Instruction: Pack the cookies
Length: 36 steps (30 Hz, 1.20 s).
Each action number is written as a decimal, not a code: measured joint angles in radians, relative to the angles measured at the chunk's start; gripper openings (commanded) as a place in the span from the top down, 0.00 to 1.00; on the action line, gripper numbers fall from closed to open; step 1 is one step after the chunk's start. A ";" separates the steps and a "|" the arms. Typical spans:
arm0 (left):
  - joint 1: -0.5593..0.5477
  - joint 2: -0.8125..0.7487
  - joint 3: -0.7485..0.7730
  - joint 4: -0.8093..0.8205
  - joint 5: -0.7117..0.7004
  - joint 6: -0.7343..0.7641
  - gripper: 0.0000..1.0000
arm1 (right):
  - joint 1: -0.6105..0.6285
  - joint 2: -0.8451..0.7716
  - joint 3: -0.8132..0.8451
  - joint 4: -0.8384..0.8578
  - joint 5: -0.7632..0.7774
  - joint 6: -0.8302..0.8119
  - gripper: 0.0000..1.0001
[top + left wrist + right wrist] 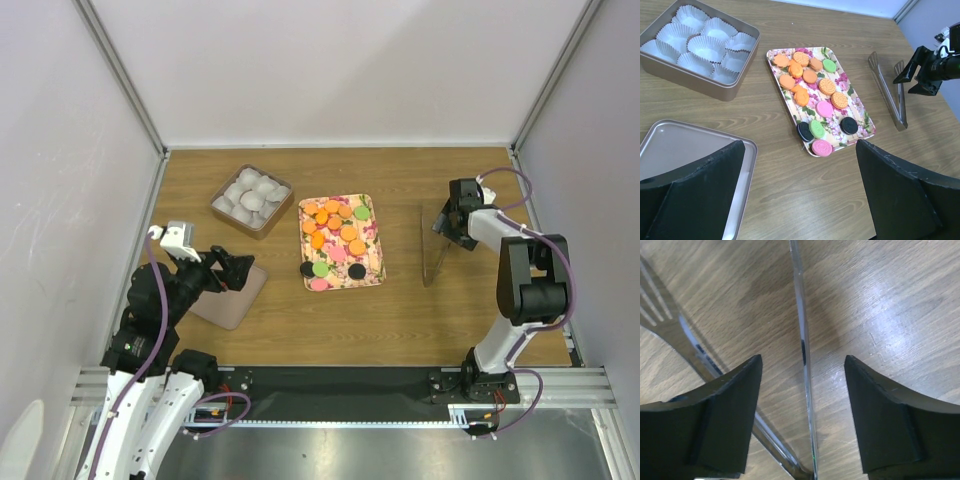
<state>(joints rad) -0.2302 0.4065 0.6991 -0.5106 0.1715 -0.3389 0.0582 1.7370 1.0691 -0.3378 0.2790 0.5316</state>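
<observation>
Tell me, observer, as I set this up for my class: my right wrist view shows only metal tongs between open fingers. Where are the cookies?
Observer: The cookies lie on a floral tray, left of the tongs.
Operator: Where would they be packed?
Observer: A tin of empty white paper cups stands beyond the tray, further left.
Operator: And the left gripper?
Observer: It hangs open over the tin's separate lid.

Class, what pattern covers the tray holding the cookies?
The tray is pink floral; clearest from left wrist.
</observation>
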 measured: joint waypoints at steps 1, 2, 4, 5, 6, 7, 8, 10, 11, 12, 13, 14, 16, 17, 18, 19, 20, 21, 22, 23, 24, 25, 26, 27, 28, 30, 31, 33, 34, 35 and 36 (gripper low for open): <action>0.000 0.001 0.000 0.000 0.000 0.000 0.00 | 0.000 0.003 0.000 0.001 0.001 0.000 0.31; 0.000 0.003 0.000 0.000 0.000 0.000 0.00 | -0.001 0.006 0.000 0.003 0.002 0.000 0.33; 0.000 0.008 0.000 0.000 0.000 0.000 0.00 | -0.001 0.013 0.000 0.008 0.002 0.000 0.39; 0.000 0.011 0.000 0.000 0.000 0.000 0.00 | -0.002 0.018 0.000 0.012 0.002 0.000 0.39; 0.000 0.013 0.000 0.000 0.000 0.000 0.00 | -0.002 0.022 0.000 0.015 0.002 0.000 0.41; 0.000 0.014 0.000 0.000 0.000 0.000 0.00 | -0.002 0.027 0.000 0.016 0.002 -0.001 0.43; 0.000 0.016 0.000 0.000 0.000 0.000 0.00 | -0.002 0.032 0.000 0.017 0.002 -0.001 0.44; 0.000 0.017 0.000 0.000 -0.001 0.000 0.00 | -0.002 0.039 0.000 0.019 0.002 -0.003 0.50; 0.000 0.017 0.000 0.000 -0.001 0.000 0.00 | -0.002 0.043 0.000 0.018 0.003 -0.004 0.53; 0.000 0.017 0.000 0.000 -0.001 0.000 0.00 | -0.002 0.045 0.000 0.019 0.004 -0.005 0.59; 0.000 0.018 0.000 0.000 -0.001 0.000 0.00 | -0.002 0.046 0.000 0.019 0.005 -0.010 0.64; 0.000 0.018 0.000 0.000 -0.001 0.000 0.00 | -0.001 0.047 0.000 0.019 0.006 -0.012 0.69; 0.000 0.019 0.000 0.000 -0.002 0.000 0.00 | 0.000 0.050 0.001 0.018 0.011 -0.013 0.78; 0.000 0.020 0.000 0.000 -0.002 0.000 0.00 | 0.000 0.051 0.002 0.019 0.012 -0.014 0.81; 0.000 0.020 0.000 0.000 -0.002 0.000 0.00 | 0.000 0.051 0.002 0.018 0.013 -0.016 0.84; 0.000 0.021 0.000 0.000 -0.003 0.000 0.00 | 0.000 0.051 0.003 0.018 0.013 -0.017 0.87; 0.000 0.022 0.000 0.000 -0.003 0.000 0.00 | 0.000 0.051 0.005 0.017 0.016 -0.018 0.90; 0.000 0.023 0.000 0.000 -0.003 0.000 0.00 | 0.000 0.051 0.005 0.018 0.018 -0.020 0.95; 0.000 0.025 0.000 0.000 -0.003 0.000 0.00 | 0.000 0.051 0.005 0.018 0.019 -0.021 0.99; 0.000 0.027 0.000 0.000 -0.003 0.000 0.00 | 0.000 0.051 0.005 0.016 0.020 -0.022 1.00; 0.000 0.028 0.000 0.000 -0.003 0.000 0.00 | 0.000 0.051 0.005 0.016 0.019 -0.023 1.00; 0.000 0.029 0.000 0.000 -0.002 0.000 0.00 | 0.000 0.051 0.005 0.015 0.019 -0.024 1.00; 0.000 0.030 0.000 0.000 -0.002 0.000 0.00 | 0.000 0.051 0.005 0.014 0.019 -0.025 1.00; 0.000 0.031 0.000 0.000 -0.002 0.000 0.00 | 0.000 0.051 0.005 0.014 0.019 -0.027 1.00; 0.000 0.031 0.000 0.000 -0.002 0.000 0.00 | 0.000 0.050 0.005 0.013 0.019 -0.028 1.00; 0.000 0.032 0.000 0.000 -0.002 0.000 0.00 | 0.000 0.043 0.005 0.010 0.019 -0.029 1.00; 0.000 0.032 0.000 0.000 -0.002 0.000 0.00 | 0.000 0.037 0.005 0.007 0.019 -0.030 1.00; 0.000 0.032 0.000 0.000 -0.002 0.000 0.00 | 0.000 0.018 0.005 0.003 0.018 -0.032 1.00; 0.000 0.032 0.000 0.000 -0.002 0.000 0.00 | 0.000 0.007 0.005 0.003 0.017 -0.033 1.00; 0.000 0.032 0.000 0.000 -0.002 0.000 0.00 | 0.000 -0.003 0.005 0.002 0.015 -0.033 1.00; 0.000 0.032 0.000 0.000 -0.002 0.000 0.00 | 0.000 -0.015 0.005 0.000 0.011 -0.034 1.00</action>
<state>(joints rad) -0.2302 0.4381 0.6991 -0.5106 0.1699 -0.3393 0.0578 1.7222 1.0740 -0.3378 0.2905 0.4973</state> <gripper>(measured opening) 0.996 0.045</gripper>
